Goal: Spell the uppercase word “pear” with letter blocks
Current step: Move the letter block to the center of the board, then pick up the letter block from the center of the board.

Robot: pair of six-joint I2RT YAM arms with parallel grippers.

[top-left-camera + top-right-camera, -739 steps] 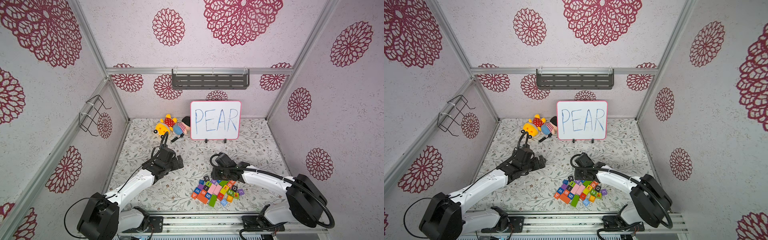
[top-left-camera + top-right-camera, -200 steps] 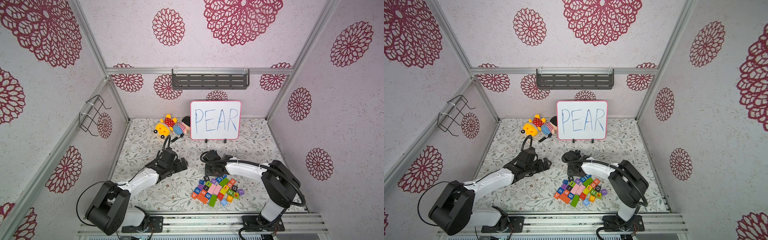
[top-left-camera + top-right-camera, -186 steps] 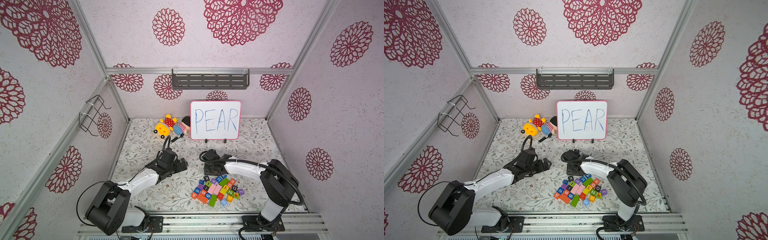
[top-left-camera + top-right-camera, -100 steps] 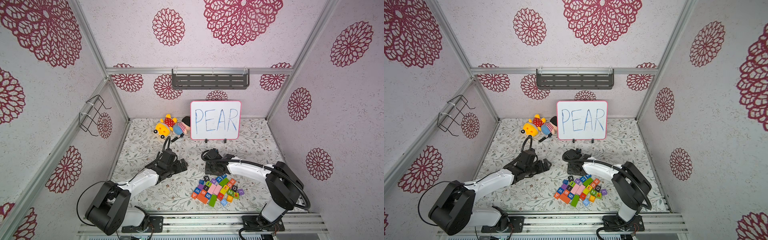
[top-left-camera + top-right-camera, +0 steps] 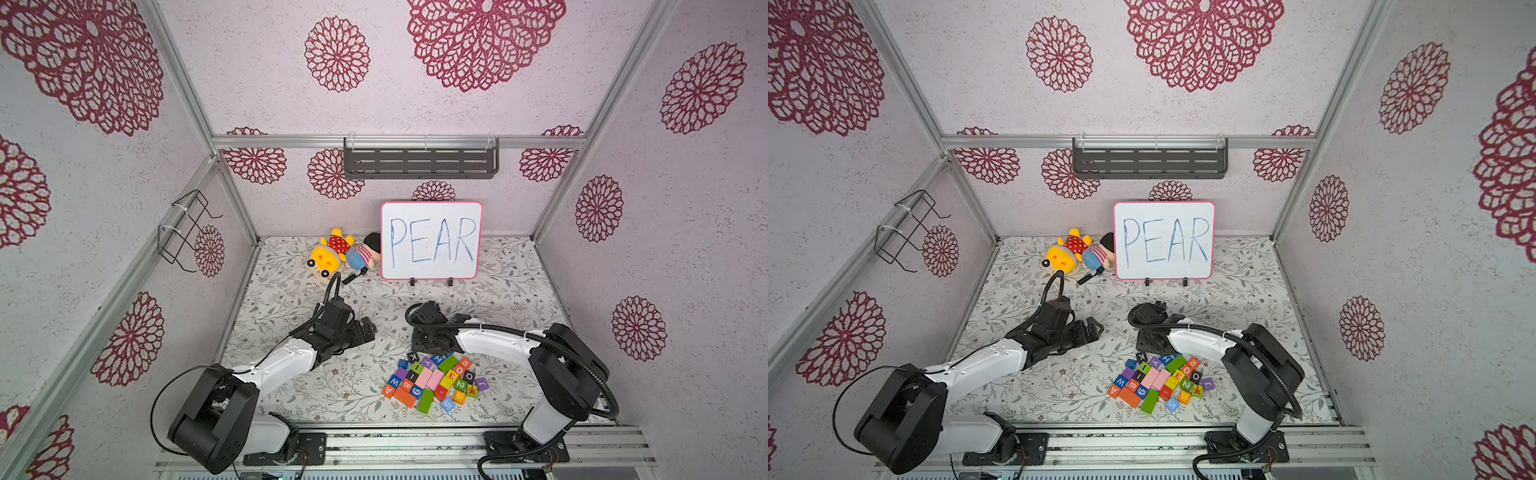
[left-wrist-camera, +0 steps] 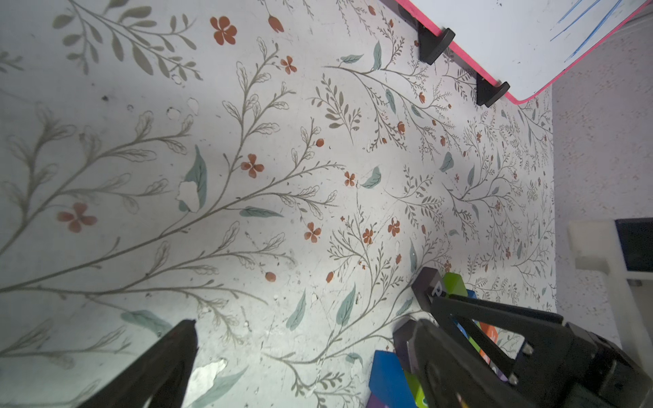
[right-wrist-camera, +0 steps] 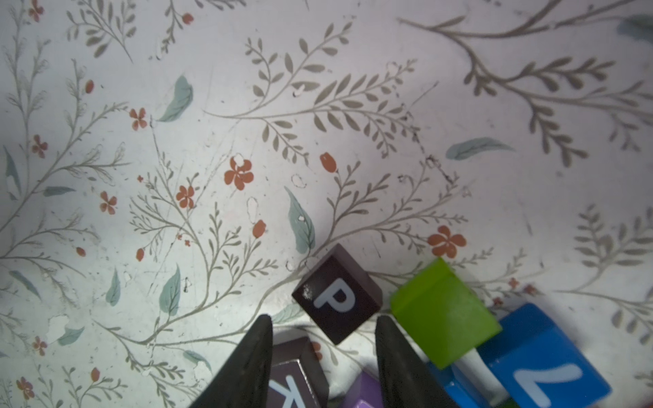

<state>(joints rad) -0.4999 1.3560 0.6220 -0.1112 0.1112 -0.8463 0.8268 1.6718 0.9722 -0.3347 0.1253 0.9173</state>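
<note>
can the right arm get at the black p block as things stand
Probably yes: the right claw hangs open just short of the black P block, nothing lying between. The green block crowds one side and may get nudged.

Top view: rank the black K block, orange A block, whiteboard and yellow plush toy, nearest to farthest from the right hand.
1. Black K block, just beside the right hand.
2. Orange A block, pile's near-left corner.
3. Whiteboard, at the back.
4. Yellow plush toy, back left.
</note>
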